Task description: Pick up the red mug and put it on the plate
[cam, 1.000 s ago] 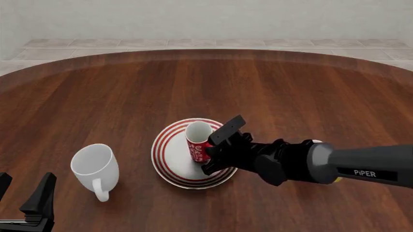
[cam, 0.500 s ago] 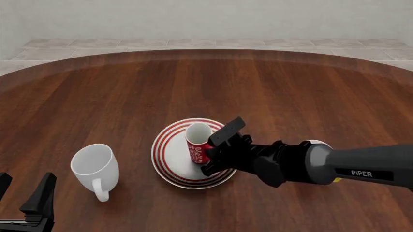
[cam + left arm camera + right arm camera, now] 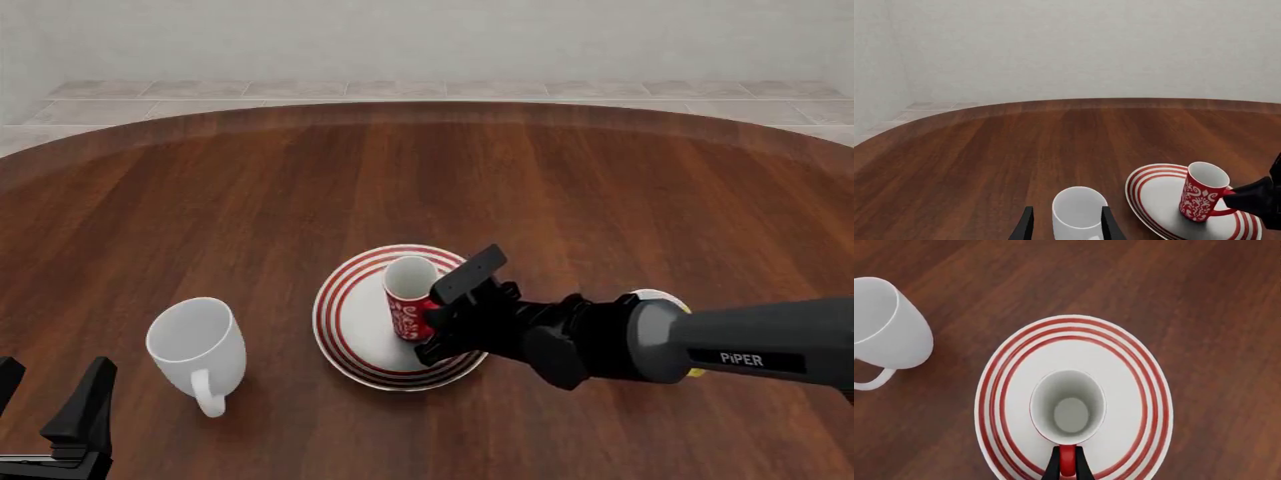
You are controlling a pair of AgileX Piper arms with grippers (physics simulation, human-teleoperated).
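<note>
White mug [image 3: 196, 345] blocks plate's [image 3: 344, 335] left side; far side open.

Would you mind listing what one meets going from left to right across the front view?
Left gripper → white mug → plate → red mug standing on it → right gripper, closed on the mug's handle → its arm.

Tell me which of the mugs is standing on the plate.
The red mug with the white swirl pattern: it stands on the red-ringed plate, its handle between the right gripper fingers. The plain white mug sits on the bare table, left of the plate.
</note>
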